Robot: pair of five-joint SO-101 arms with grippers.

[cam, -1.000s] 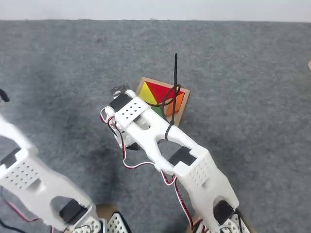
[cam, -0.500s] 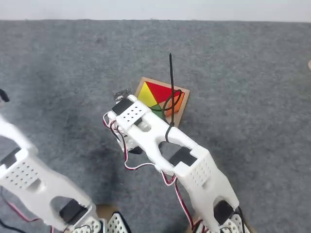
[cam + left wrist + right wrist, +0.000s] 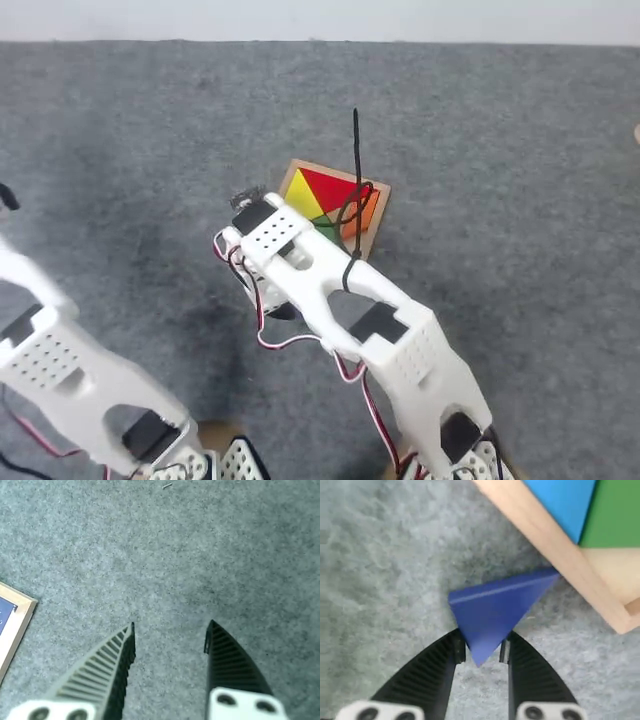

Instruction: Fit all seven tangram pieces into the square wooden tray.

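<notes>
The right gripper (image 3: 481,647) pinches just 1 corner of the blue triangle (image 3: 495,607) beside the tray (image 3: 550,540) rim; that thin hold may let it twist and snag.

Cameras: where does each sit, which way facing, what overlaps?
High view: fixed overhead, looks down on the grey mat, the tray, left arm, right arm.
Left wrist view: on the left arm, looks down at mat past the open left gripper; corner of another wood-framed thing visible.
Right wrist view: on the right arm, looks down past the right gripper, shut on the blue triangle, beside the tray.
Shared: the high and right wrist views show the tray.
</notes>
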